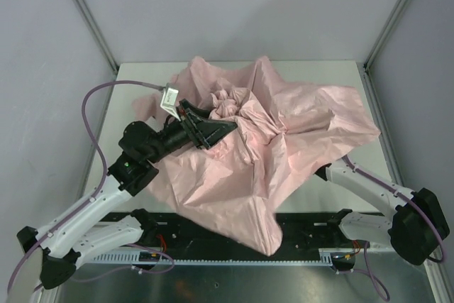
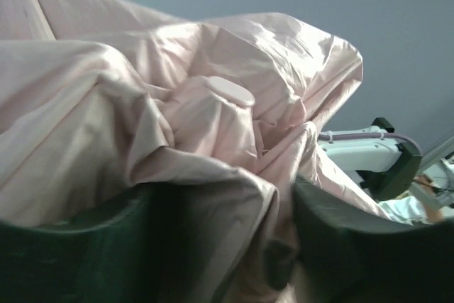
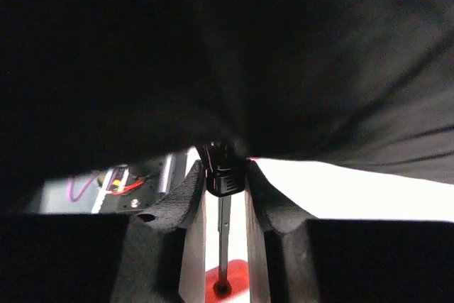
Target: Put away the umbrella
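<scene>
1. Across the middle of the table [image 1: 333,72], the umbrella [image 1: 298,140] is spread out crumpled, its pink fabric [image 2: 106,104] reaching from the far edge to the near edge.
2. The left gripper [image 1: 225,127] is positioned over the umbrella's centre; its jaws are parted around a fold of fabric.
3. The right gripper [image 3: 225,175] is covered by the fabric near the middle of the table; its jaws are clamped on the thin black shaft [image 3: 224,232].

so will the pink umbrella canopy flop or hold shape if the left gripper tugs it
Likely floppy: the canopy lies crumpled in loose folds. Probably light, draping over the right arm. The shaft held in the right gripper looks rigid.
</scene>
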